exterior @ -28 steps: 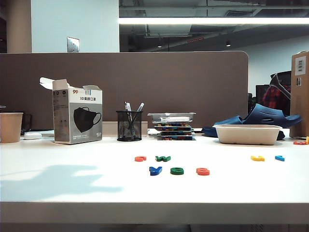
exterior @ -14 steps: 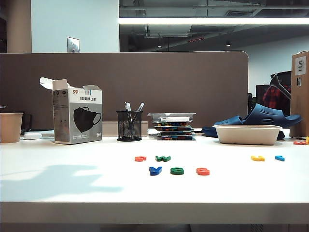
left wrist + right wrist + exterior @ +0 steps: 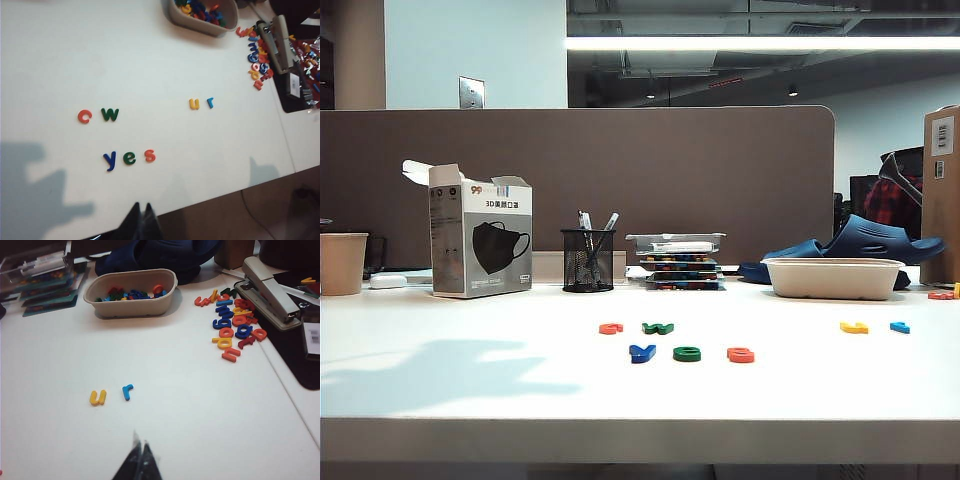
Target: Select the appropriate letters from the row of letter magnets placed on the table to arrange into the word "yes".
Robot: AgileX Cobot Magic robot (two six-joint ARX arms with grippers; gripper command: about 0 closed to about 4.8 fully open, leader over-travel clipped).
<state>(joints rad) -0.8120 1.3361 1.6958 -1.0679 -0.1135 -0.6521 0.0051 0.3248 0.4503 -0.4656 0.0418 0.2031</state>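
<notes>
Three small plastic letters lie side by side near the front of the white table (image 3: pixel 440 330): a dark blue y (image 3: pixel 110 160), a green e (image 3: pixel 129 158) and an orange-red s (image 3: pixel 150 156), close together and reading "yes". Just behind them sit an orange-red c (image 3: pixel 84 116) and a dark green w (image 3: pixel 109 114); well apart to the right lie a yellow u (image 3: pixel 98 397) and a light blue r (image 3: pixel 127 391).

The word looks finished, so the step in hand is probably pulling the arms clear — best done up and away, without brushing the letters.

The left gripper (image 3: pixel 140 222) hangs over the table's front edge, jaws closed on nothing. The right gripper (image 3: pixel 139 460) hovers on the near side of the u and r, likewise closed and empty. Neither shows in the exterior view.

Behind the u and r is a beige tub (image 3: pixel 131 308) of letters; farther right are a loose heap of letters (image 3: pixel 232 327) and a stapler (image 3: pixel 270 290).
</notes>
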